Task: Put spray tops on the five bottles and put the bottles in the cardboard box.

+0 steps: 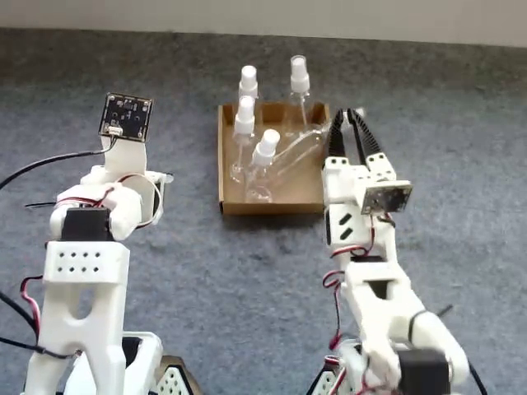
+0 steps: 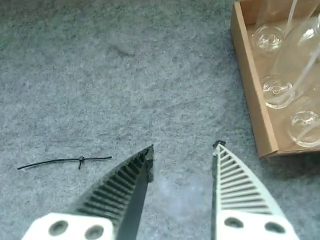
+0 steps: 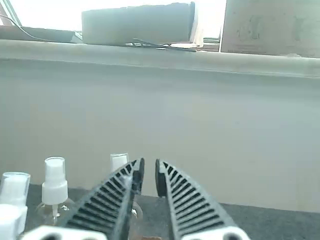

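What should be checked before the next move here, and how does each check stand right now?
1. Left gripper empty: ok. Its fingers are apart over bare carpet, beside the cardboard box.
2. Right gripper empty: ok. There is a narrow gap and nothing between the tips.
3. Spray tops fitted: four white tops can be counted in the high view. A fifth: cannot tell.
4. All five bottles in the box: cannot tell. Three bases show in the left wrist view, and the clear bodies overlap.
5. Right gripper clear of the box's wall: cannot tell. It sits by the right edge.
6. Black wire piece out of the way: ok. It lies apart from the box.
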Robot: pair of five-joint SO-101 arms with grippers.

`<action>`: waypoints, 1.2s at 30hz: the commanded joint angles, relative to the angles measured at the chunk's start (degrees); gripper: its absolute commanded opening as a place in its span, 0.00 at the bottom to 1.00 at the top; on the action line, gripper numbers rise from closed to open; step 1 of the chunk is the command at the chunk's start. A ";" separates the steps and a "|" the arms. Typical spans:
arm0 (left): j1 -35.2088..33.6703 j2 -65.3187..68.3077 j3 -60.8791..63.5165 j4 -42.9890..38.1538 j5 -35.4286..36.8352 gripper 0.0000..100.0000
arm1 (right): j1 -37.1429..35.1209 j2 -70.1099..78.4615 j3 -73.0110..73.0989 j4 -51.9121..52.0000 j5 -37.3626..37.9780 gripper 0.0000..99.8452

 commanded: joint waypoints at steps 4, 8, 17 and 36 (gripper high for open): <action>-0.92 -25.36 12.44 -5.36 2.99 0.19 | 0.66 -32.75 1.27 43.74 0.62 0.00; -0.92 -42.24 24.66 -8.09 2.99 0.18 | 0.40 -51.38 1.71 68.70 0.62 0.00; -0.92 -60.26 42.77 -8.18 2.90 0.19 | 0.84 -78.55 13.41 95.08 0.70 0.00; -0.66 -60.62 54.73 20.84 3.08 0.18 | 1.45 -77.67 28.53 110.99 0.70 0.00</action>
